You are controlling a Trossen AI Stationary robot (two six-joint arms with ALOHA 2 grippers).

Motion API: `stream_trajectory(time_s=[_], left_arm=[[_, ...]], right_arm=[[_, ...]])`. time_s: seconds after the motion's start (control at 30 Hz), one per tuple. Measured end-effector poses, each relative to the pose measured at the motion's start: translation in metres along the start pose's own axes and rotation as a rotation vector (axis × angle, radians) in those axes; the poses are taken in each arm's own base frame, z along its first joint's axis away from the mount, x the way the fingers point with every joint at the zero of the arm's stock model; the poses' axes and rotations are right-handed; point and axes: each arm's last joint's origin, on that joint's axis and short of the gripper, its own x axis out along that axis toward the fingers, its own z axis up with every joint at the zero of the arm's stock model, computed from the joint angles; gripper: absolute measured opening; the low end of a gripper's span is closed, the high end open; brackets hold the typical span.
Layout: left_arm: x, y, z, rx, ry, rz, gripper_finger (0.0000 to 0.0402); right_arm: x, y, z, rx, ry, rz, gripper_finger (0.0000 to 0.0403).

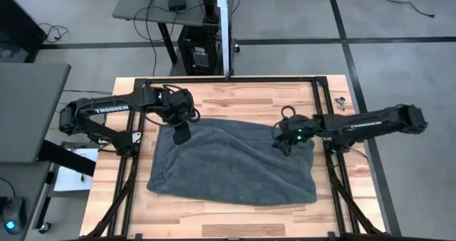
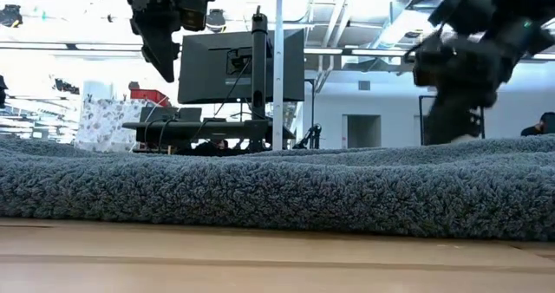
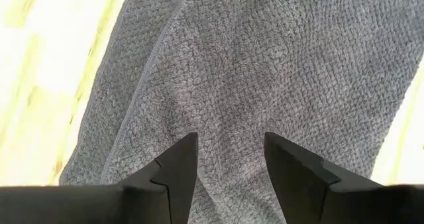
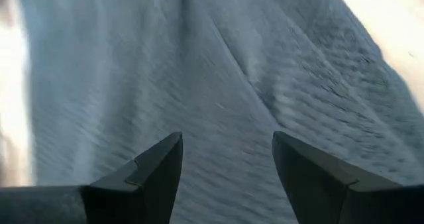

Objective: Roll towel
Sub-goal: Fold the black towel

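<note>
The dark grey towel point(image 1: 235, 162) lies spread over the middle of the wooden table point(image 1: 235, 216), with a long crease running slantwise across it. My left gripper point(image 1: 183, 134) hangs open well above the towel's far left corner point(image 3: 225, 85), and nothing is between its fingers. In the low view it point(image 2: 163, 63) is high over the cloth. My right gripper point(image 1: 283, 147) stands open low over the towel's far right part point(image 4: 225, 105). In the low view the towel's ridge point(image 2: 347, 185) hides its fingertips.
Black frame rails point(image 1: 324, 120) run along the table's sides and far edge. A small dark object point(image 1: 340, 102) lies beyond the far right rail. Bare wood shows along the near edge point(image 2: 260, 258) and the far edge. A desk with a monitor point(image 2: 243, 68) stands behind the table.
</note>
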Motion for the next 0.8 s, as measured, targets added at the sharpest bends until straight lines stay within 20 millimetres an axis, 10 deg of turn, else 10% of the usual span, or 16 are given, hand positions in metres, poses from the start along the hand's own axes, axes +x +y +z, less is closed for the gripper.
stream_trajectory(time_s=[0.43, 0.8], left_arm=[[0.000, 0.000, 0.000, 0.041, -0.002, 0.001, 0.0157], [0.000, 0.000, 0.000, 0.056, -0.002, 0.002, 0.0157]], right_arm=[[0.025, -0.004, -0.007, -0.023, 0.202, 0.116, 0.0219], [0.013, -0.005, -0.002, 0.004, 0.144, 0.142, 0.0113]])
